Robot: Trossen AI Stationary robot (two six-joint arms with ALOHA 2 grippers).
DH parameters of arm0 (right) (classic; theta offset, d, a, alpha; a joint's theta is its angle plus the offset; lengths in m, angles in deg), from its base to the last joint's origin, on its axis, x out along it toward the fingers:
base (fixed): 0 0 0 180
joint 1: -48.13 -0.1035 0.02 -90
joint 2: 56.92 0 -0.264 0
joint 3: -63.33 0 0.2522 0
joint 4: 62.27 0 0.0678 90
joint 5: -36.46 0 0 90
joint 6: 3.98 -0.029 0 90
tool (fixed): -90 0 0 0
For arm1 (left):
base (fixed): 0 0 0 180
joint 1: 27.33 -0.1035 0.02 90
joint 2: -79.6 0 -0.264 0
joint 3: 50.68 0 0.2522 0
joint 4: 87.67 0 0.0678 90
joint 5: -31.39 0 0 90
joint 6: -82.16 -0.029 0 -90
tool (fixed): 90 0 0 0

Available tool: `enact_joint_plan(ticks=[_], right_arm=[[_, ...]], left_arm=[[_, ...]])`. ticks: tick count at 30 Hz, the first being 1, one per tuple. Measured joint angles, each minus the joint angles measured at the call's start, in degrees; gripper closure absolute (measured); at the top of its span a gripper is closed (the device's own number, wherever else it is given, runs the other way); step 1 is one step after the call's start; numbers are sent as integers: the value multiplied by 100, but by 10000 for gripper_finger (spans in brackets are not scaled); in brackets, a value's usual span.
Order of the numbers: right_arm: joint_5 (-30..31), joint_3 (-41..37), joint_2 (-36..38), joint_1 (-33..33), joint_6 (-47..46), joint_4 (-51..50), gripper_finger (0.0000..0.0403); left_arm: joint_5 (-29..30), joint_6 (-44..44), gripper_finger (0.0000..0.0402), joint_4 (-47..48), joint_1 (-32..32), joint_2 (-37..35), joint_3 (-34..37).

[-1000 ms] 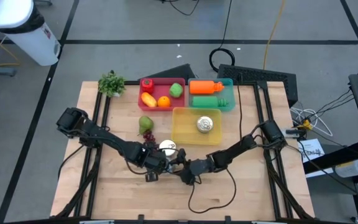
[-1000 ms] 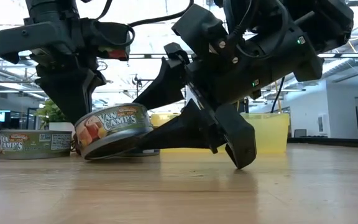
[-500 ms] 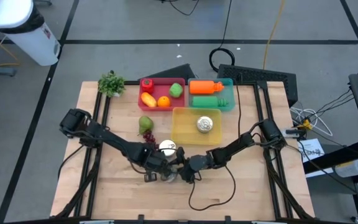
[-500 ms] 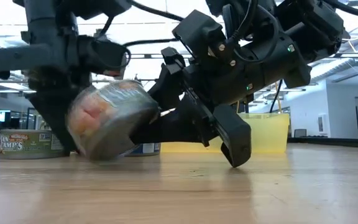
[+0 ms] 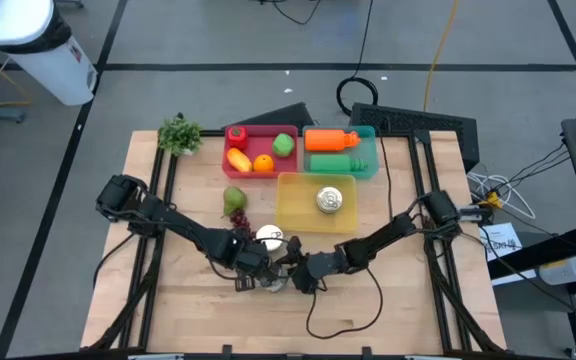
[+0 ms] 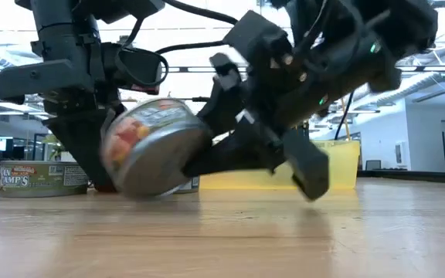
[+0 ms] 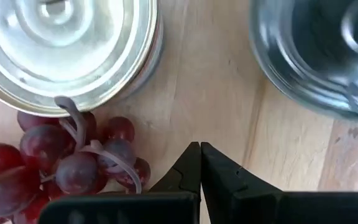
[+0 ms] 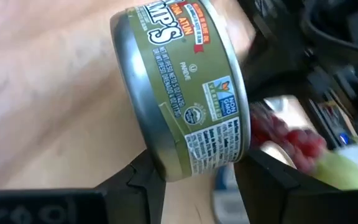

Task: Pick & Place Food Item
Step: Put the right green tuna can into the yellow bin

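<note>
Jaws of the right gripper clamp a tilted green-labelled can, lifted off the bench near its front middle; we see that arm reaching low and inward. Just beside it, the left gripper holds its jaws together, pointing down at bare wood. The left wrist view shows us red grapes touching a second can. Farther back sits a yellow bin holding another can.

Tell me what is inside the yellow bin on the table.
In the high view, the yellow bin holds one silver-topped can, standing upright. The rest of its floor shows bare. Whatever lies under that can is covered and cannot be seen.
</note>
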Motion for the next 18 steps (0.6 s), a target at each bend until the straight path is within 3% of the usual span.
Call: enact_joint_plan(ticks=[6, 10, 14, 18], right_arm=[[726, -84, 875, -155, -394, -940, 252], [1039, -398, 1526, -249, -768, -987, 253], [1604, -880, 2293, -271, -1023, -889, 253], [2673, -1488, 2996, -201, -1101, -907, 253]], left_arm=[[147, -505, 399, -839, 68, -148, 6], [145, -750, 390, -1457, 130, -621, 240], [443, -999, 392, -2188, 125, -1395, 736], [872, -1393, 398, -3518, -30, -2208, 1633]])
